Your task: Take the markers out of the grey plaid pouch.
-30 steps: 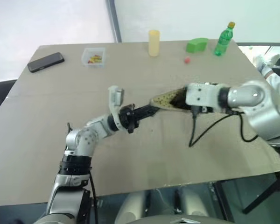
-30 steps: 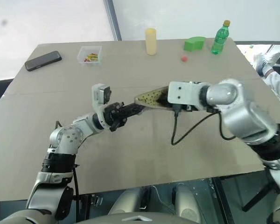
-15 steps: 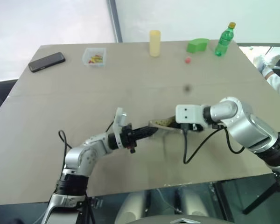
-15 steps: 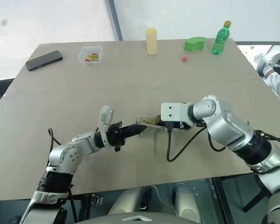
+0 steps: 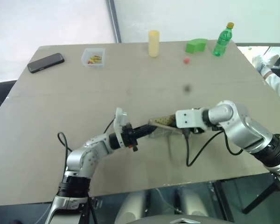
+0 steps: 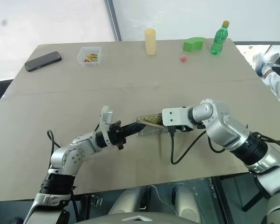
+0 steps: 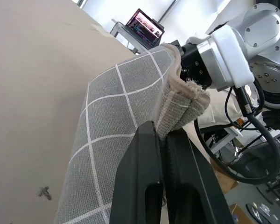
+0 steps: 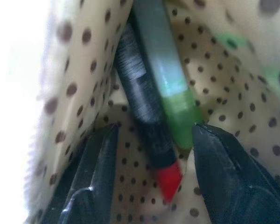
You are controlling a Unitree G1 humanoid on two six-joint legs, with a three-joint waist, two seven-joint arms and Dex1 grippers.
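A: Where is the grey plaid pouch [image 7: 116, 135]?

B: It sits between the two hands, near the middle of the tabletop [image 5: 46, 116]. The left hand [image 7: 163, 140] has its two fingers pressed together on the pouch's open rim, pinching the cloth.

A: And the right hand [image 8: 151, 140]?

B: It is poked into the open mouth of the pouch. Its fingers [image 8: 93, 177] are spread apart, one on each side of the markers [image 8: 154, 107]. They lie just past its tips, a dark one with a red end and a green one, side by side on the spotted lining. I cannot tell if the fingers touch them.

A: Is there room to move?

B: Yes. The tabletop is bare all around both hands, out to the near edge. The phone [image 5: 45, 62], clear box [image 5: 94, 57], yellow cup [image 5: 154, 43], green block [image 5: 197, 45], red ball [image 5: 187, 59] and bottle [image 5: 223, 40] sit well apart from the hands, along the far edge.
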